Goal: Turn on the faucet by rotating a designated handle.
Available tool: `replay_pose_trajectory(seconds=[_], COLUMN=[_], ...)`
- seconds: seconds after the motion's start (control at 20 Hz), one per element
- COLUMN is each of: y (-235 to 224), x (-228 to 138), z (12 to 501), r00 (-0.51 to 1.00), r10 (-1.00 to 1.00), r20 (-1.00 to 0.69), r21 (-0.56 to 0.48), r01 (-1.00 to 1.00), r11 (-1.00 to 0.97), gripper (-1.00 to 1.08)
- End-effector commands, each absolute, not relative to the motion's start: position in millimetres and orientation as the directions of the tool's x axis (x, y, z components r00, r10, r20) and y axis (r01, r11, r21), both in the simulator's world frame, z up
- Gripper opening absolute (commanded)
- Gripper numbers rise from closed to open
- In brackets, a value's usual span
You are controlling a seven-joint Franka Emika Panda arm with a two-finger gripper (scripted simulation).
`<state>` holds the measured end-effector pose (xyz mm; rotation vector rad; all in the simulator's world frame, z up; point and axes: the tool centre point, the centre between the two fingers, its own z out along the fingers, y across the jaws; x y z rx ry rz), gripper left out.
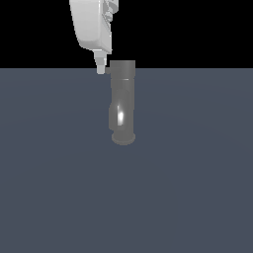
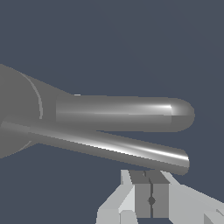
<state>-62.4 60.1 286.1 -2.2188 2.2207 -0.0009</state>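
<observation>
My arm came down from the top of the exterior view, its white housing tapering to my claw (image 1: 101,65), which hung just beside the faucet's (image 1: 122,106) squarish cap on the exterior view's left. In that view the claw's tip was level with the cap's upper part, and whether it touched the cap could not be told. In the wrist view, my claw (image 2: 151,192) appeared with its two fingers (image 2: 160,197) pressed together, only a thin seam between the pads and nothing held between them: it was clenched on empty air.

The faucet (image 2: 118,113) stood on the table (image 1: 197,188) near the middle of the exterior view, a glossy grey column with a bright highlight low on its body and a wider round end toward the camera. In the wrist view, two long grey shapes ran out from a broad rounded mass: one thicker with a rounded end, and one narrower bar with a bright streak, which I took for the handle (image 2: 113,148). The handle's end lay just beside my closed fingers; contact could not be settled from this view. In the exterior view the handle could not be made out.

The table was a flat, plain slate-blue surface. Behind it the background was uniformly black.
</observation>
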Motion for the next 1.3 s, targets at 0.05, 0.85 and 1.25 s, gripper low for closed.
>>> replay_pose_trajectory(seconds=[0.05, 0.85, 1.25], y=[32.7, -28.6, -51.9], x=[-61.1, -54.4, -33.6], z=[286.1, 286.1, 286.0], r00=[-0.014, 0.013, 0.004], r10=[-1.0, -1.0, -1.0], r20=[0.0, -0.001, -0.001], r21=[-0.002, -0.001, 0.0], r01=[-1.0, -1.0, -1.0], r11=[0.014, -0.013, -0.004], gripper=[-1.0, -1.0, -1.0])
